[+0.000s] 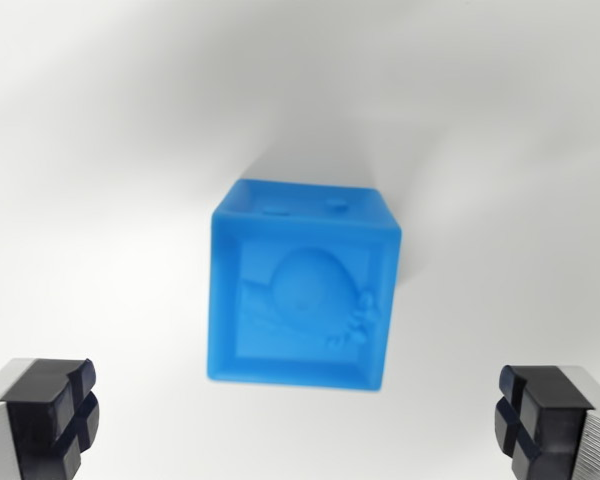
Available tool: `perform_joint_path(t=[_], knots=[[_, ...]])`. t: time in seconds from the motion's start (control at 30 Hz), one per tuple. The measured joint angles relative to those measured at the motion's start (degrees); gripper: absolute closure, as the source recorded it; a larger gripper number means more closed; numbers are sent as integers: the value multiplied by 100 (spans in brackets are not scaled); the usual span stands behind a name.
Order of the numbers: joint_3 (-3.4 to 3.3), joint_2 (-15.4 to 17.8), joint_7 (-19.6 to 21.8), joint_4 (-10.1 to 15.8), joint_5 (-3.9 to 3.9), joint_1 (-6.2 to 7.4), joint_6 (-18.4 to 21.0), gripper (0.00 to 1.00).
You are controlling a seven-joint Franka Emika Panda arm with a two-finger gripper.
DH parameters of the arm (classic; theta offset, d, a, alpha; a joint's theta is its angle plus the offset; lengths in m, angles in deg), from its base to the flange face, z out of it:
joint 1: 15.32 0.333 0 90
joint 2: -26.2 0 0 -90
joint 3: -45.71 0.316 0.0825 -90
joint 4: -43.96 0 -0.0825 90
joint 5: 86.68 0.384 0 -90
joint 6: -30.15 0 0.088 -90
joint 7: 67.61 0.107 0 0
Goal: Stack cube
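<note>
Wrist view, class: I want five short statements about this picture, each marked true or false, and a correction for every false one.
1. The blue cube lies on a plain white surface. True.
2. The gripper is shut on the cube. False: its fingers stand wide apart, one at each lower corner of the view, and neither touches the cube.
3. The cube's upper face bears a raised, rounded figure inside a frame. True.
4. A second cube already sits on top of the blue one. False: only one cube is in view, with nothing on it.
5. The cube is red. False: it is blue.
</note>
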Motion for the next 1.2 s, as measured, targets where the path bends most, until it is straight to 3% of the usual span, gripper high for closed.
perform_joint_path(t=[0.57,1.0,1.03,1.2], knots=[[0,-661,1,-161,0,0,-506,0],[0,-915,2,-258,0,0,-662,0],[0,-918,2,-259,0,0,-665,100],[0,-919,2,-263,0,0,-667,100]])
